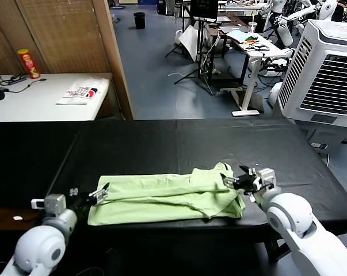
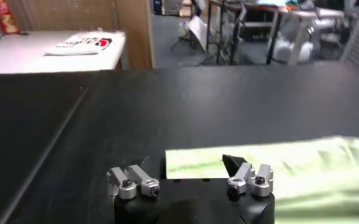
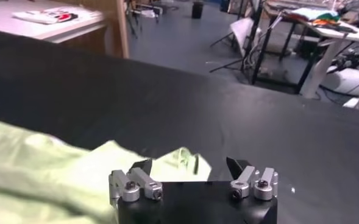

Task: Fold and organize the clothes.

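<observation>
Lab floor with desks, tripods and a big white cooler (image 1: 325, 75) fills the top half of the head view; a white side table (image 1: 44, 98) with a red can (image 1: 28, 62) sits upper left. Black table (image 1: 179, 144) spans the middle and lower frame.

Shirt (image 1: 167, 195) lies low-centre on the table, near the front edge, as a long flat band running left to right. It looks folded lengthwise at least once: a layered edge runs along its length. The right end is bunched, with a flap doubled over itself, not flat.

Left gripper (image 1: 98, 195): at the shirt's left end, lower left of frame, jaws spread. In the left wrist view the fingertips (image 2: 235, 163) straddle the cloth edge with nothing clamped between them. Reads as released.

Right gripper (image 1: 237, 179): at the shirt's right end, lower right of centre, jaws also spread. The right wrist view shows green fabric (image 3: 57, 176) lying just ahead of the open fingers (image 3: 141, 166), not pinched. Released too.

Progress, my read: the long fold is down and both grippers are free of it. Left to do: flatten or tuck the lumpy right end, then fold the band across its short axis into a compact stack, and square it up. Roughly mid-task. Can't tell whether sleeves and collar are tucked in; they're hidden inside the fold.
</observation>
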`<state>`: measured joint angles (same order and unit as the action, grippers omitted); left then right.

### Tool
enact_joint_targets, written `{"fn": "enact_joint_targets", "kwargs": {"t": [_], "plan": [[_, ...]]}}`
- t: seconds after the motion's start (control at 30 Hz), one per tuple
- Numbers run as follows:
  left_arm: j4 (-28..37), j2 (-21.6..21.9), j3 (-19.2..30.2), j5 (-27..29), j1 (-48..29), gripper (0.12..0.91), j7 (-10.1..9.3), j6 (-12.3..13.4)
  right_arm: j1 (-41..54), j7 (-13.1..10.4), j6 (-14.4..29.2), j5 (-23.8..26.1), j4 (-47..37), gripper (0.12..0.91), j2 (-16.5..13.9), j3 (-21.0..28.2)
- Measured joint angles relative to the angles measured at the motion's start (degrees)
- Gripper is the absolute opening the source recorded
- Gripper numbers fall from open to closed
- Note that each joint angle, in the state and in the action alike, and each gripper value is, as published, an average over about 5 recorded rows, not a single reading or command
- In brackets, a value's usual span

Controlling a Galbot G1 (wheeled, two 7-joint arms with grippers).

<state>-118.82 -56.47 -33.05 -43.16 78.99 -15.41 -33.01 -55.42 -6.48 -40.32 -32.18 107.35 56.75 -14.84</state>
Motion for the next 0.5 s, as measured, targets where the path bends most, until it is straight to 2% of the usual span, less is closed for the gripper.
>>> {"fn": "enact_joint_targets", "kwargs": {"t": [0.17, 0.33, 0.43, 0.5], "plan": [[4.2, -1.6, 1.6, -1.0, -3.8, 0.798, 0.07, 0.1, 3.1, 0.3, 0.5, 1.7, -5.0, 0.798, 2.9, 2.1], [7.5, -2.9, 2.6, -1.4, -5.7, 0.798, 0.32, -0.1, 4.0, 0.7, 0.6, 2.2, -7.6, 0.796, 4.3, 2.9], [9.0, -3.1, 2.6, -1.7, -6.2, 0.794, 0.60, 0.0, 4.1, 0.9, 0.7, 2.6, -8.6, 0.761, 4.7, 3.1], [9.9, -3.1, 2.6, -1.9, -6.3, 0.761, 1.02, 0.1, 4.0, 1.0, 0.7, 2.9, -9.0, 0.717, 4.9, 3.1]]}}
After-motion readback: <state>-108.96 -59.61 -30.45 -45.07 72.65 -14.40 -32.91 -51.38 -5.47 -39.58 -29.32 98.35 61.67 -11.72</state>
